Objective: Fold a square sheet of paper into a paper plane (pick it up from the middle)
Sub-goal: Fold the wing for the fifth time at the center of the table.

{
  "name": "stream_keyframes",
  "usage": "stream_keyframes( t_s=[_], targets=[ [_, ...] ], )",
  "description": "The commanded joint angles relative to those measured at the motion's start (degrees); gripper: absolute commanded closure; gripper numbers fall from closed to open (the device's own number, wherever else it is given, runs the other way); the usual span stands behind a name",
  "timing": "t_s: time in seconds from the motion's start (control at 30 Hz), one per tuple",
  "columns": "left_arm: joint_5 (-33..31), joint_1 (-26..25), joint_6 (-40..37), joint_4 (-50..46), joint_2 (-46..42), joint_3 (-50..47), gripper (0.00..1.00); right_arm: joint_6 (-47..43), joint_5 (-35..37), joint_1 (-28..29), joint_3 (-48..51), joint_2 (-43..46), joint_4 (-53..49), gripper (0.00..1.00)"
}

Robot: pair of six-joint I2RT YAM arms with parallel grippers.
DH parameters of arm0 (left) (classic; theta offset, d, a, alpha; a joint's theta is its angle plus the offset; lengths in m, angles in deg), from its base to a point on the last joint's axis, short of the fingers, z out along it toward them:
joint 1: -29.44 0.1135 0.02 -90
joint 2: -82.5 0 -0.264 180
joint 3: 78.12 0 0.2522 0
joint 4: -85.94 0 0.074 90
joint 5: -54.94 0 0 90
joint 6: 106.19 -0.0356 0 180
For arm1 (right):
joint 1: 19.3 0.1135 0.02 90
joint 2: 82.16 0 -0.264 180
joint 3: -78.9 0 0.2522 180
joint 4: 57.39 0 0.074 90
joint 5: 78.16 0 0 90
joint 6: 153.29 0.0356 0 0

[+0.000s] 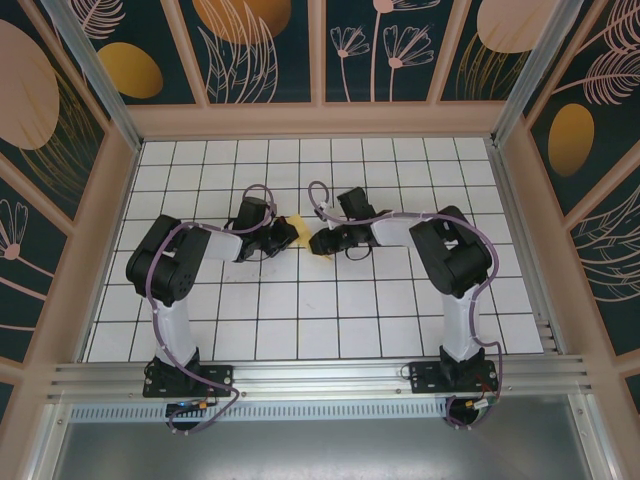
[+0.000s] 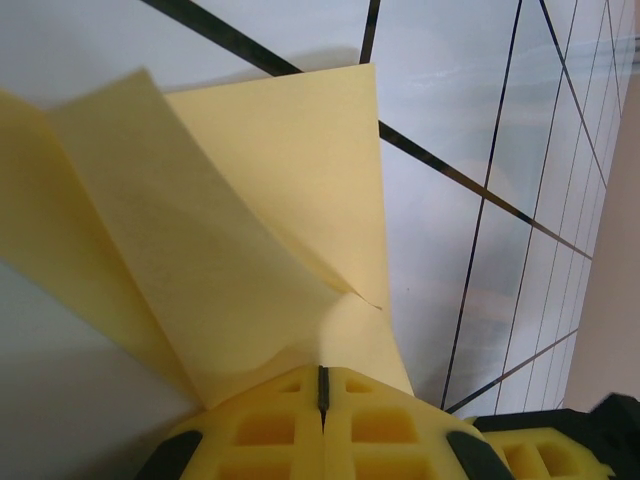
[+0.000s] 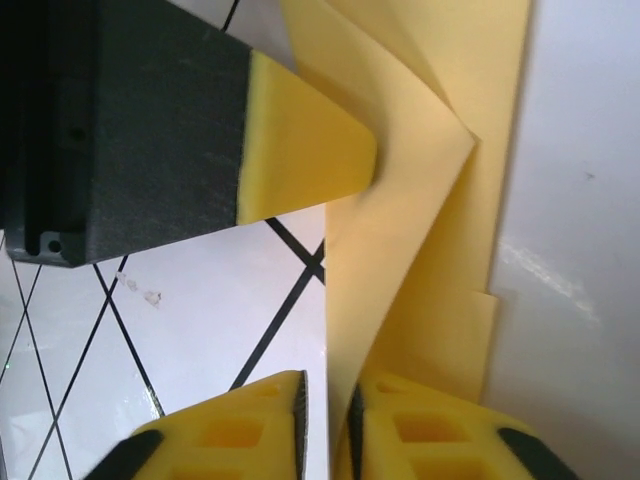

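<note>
Both arms are elbows-up, forearms angled inward, wrists pitched down and nearly meeting mid-way across the tiled table (image 1: 300,310). Left gripper (image 2: 322,392): jaws fully closed, pads together, pinching a folded edge of the paper sheet (image 2: 250,230). Right gripper (image 3: 330,415): jaws a narrow slit apart, the paper's edge runs down into the slit with a gap showing beside it, so not clamped. The sheet sits between the two grippers, partly folded, flaps raised off the tiles.
</note>
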Motion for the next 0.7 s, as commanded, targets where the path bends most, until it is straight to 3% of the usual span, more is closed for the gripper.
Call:
stream_keyframes(
  t_s=[0.0, 0.17, 0.33, 0.5, 0.67],
  targets=[
    [-6.44, -0.23, -1.17, -4.64, 5.13, 0.08, 0.98, -1.37, -0.13, -0.36, 0.28, -0.22, -0.57, 0.85],
    [-5.87, -0.22, -2.54, -5.99, 3.98, 1.59, 0.97, 1.22, -2.70, -1.51, 2.42, -0.50, 2.44, 0.95],
    [-3.05, -0.29, -4.95, -3.88, 0.08, 3.42, 0.84, 5.48, -7.33, -3.09, 4.19, -0.57, 6.48, 1.00],
    [0.59, -0.23, -3.53, 9.83, -6.78, -1.96, 0.64, 11.93, -11.12, -4.88, 6.67, -0.59, 11.77, 1.00],
    [1.65, -0.72, -2.46, 16.49, -9.00, -6.50, 0.62, 16.41, -12.38, -5.47, 7.69, -0.95, 14.43, 1.00]
  ],
)
